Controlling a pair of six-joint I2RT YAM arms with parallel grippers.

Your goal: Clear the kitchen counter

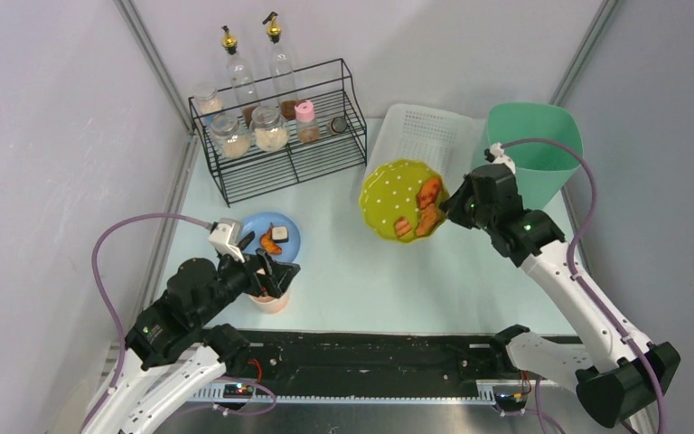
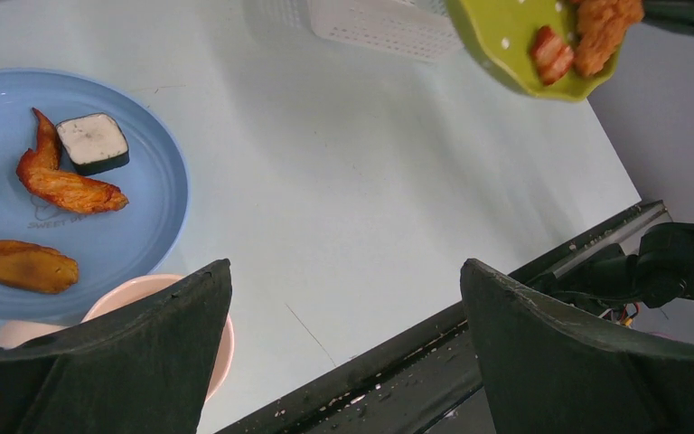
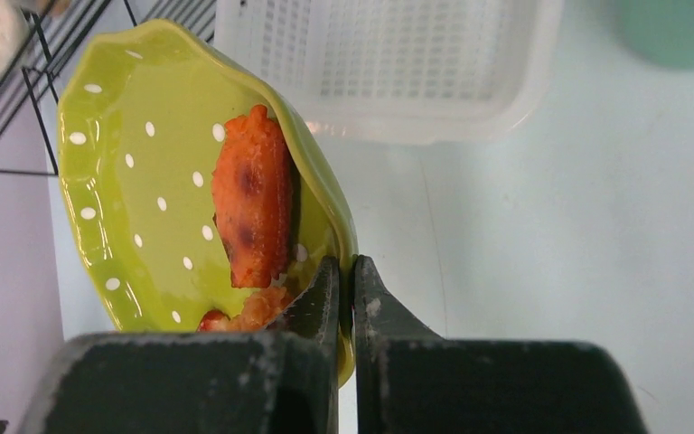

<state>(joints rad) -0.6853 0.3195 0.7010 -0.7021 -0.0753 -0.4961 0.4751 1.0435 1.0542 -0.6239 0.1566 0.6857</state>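
My right gripper (image 1: 452, 210) is shut on the rim of a green dotted plate (image 1: 396, 197) and holds it tilted above the pale mint kitchen counter (image 1: 370, 271). Orange food pieces (image 3: 251, 201) lie on the plate (image 3: 135, 181); its rim sits between my right gripper's jaws (image 3: 344, 271). My left gripper (image 1: 276, 274) is open and empty, over a pink cup (image 1: 269, 302) beside a blue plate (image 1: 280, 230) with food scraps. In the left wrist view the blue plate (image 2: 145, 190), the pink cup (image 2: 140, 294) and the green plate (image 2: 506, 45) show.
A white perforated basket (image 1: 426, 131) stands behind the green plate, a mint-green bin (image 1: 535, 145) to its right. A black wire rack (image 1: 280, 136) with jars and bottles is at the back left. A black rail (image 1: 370, 348) edges the counter's front.
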